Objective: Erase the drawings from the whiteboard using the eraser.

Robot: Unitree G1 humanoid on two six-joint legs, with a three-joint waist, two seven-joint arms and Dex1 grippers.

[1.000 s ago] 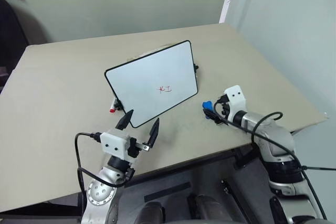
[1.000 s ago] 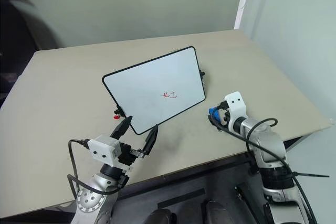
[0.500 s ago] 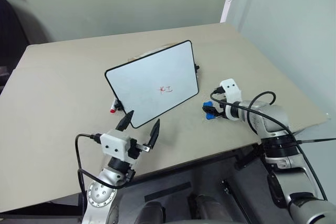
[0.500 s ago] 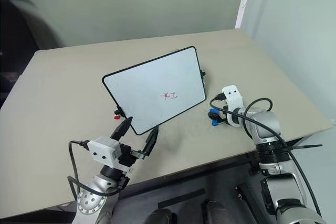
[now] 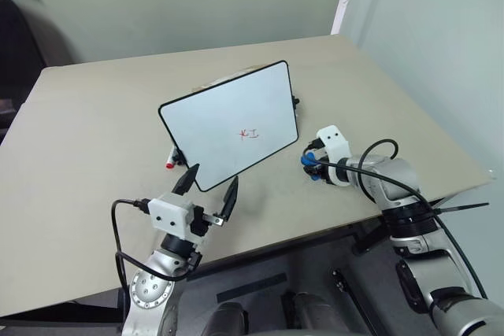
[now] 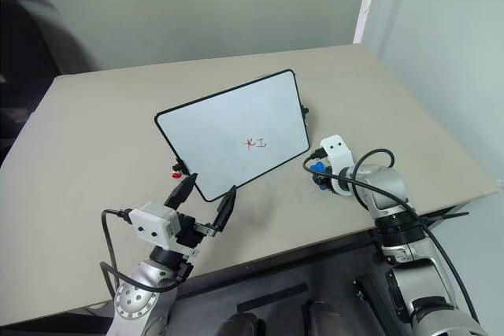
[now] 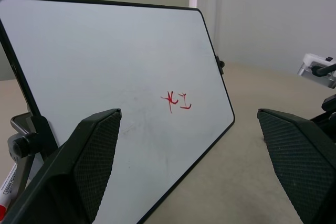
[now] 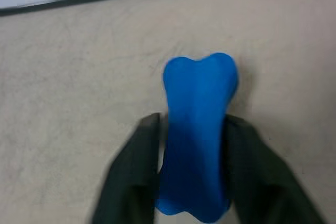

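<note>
The whiteboard stands tilted back on the beige table, with the small red drawings low on its right half; they show again in the left wrist view. The blue eraser lies on the table just off the board's lower right corner. My right gripper is shut on the eraser, one finger pressed to each long side. In front of the board's lower left edge, my left gripper hovers open with nothing between its fingers.
A white marker with a red cap lies behind the board's lower left corner. The table's front right edge runs close by my right arm, and a pale wall rises on the right.
My right gripper has shifted a little left toward the board's corner and closed from wide open onto the eraser. The left arm has not moved.
</note>
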